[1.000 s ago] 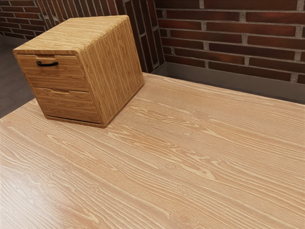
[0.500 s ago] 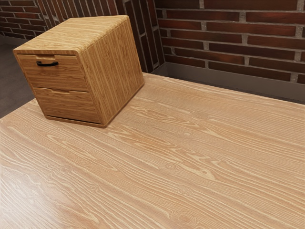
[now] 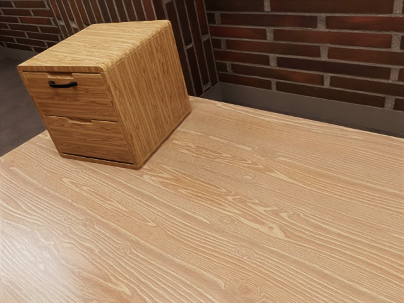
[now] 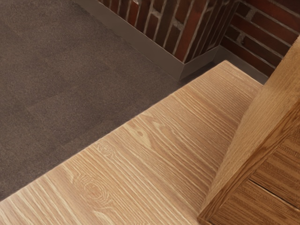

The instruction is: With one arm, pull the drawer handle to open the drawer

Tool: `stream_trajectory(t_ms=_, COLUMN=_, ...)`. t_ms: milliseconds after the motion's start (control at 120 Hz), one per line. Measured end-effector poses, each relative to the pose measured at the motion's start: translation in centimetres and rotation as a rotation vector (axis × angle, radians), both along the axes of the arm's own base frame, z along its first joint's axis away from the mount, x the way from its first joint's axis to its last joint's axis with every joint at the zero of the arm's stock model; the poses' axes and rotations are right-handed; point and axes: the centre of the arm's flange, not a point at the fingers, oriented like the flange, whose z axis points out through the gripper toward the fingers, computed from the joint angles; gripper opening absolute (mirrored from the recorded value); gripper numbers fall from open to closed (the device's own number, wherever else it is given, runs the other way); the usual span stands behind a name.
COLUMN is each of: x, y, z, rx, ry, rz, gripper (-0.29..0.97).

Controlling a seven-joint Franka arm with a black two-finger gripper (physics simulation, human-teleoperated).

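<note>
A small wooden cabinet (image 3: 120, 69) stands at the back of the wooden table (image 3: 252, 208), toward the exterior view's left. Its front has two drawers, one above the other. The upper drawer (image 3: 69, 95) carries a black handle (image 3: 62, 84) near its top edge and sits flush with the cabinet front. The lower drawer (image 3: 88, 136) is flush too. In the wrist view a corner of the cabinet (image 4: 262, 140) rises beside a strip of table (image 4: 154, 168).
A red brick wall (image 3: 303, 44) with a grey skirting runs behind the table. Dark grey floor (image 4: 61, 79) lies past the table edge beside the cabinet. Wide bare tabletop stretches in front of and to the exterior view's right of the cabinet.
</note>
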Motion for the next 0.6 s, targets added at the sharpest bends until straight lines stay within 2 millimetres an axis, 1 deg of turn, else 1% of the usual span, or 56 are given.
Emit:
stream_trajectory(t_ms=33, x=0.6, y=0.4, z=-0.3, rx=0.017, ry=0.009, rz=0.001, gripper=0.68)
stream_trajectory(t_ms=117, x=1.4, y=1.4, z=-1.6, rx=0.032, ry=0.044, rz=0.012, gripper=0.68)
stream_trajectory(t_ms=208, x=2.4, y=1.2, z=-2.7, rx=0.012, ry=0.078, rz=-0.026, gripper=0.68)
stream_trajectory(t_ms=250, x=2.3, y=0.4, z=-2.5, rx=-0.002, ry=0.127, rz=-0.052, gripper=0.68)
stream_trajectory(t_ms=275, x=2.8, y=-0.2, z=-2.6, rx=-0.013, ry=0.155, rz=-0.074, gripper=0.68)
stream_trajectory(t_ms=358, x=7.6, y=-3.4, z=-3.7, rx=-0.045, ry=0.237, rz=-0.201, gripper=0.68)
stream_trajectory(t_ms=450, x=10.9, y=-5.8, z=-4.9, rx=-0.065, ry=0.303, rz=-0.303, gripper=0.68)
stream_trajectory(t_ms=483, x=11.5, y=-6.2, z=-5.4, rx=-0.072, ry=0.32, rz=-0.327, gripper=0.68)
stream_trajectory(t_ms=517, x=11.6, y=-6.4, z=-5.6, rx=-0.077, ry=0.333, rz=-0.342, gripper=0.68)
stream_trajectory(t_ms=558, x=11.5, y=-6.6, z=-5.6, rx=-0.08, ry=0.344, rz=-0.357, gripper=0.68)
stream_trajectory(t_ms=600, x=11.9, y=-7.1, z=-5.6, rx=-0.081, ry=0.349, rz=-0.381, gripper=0.68)
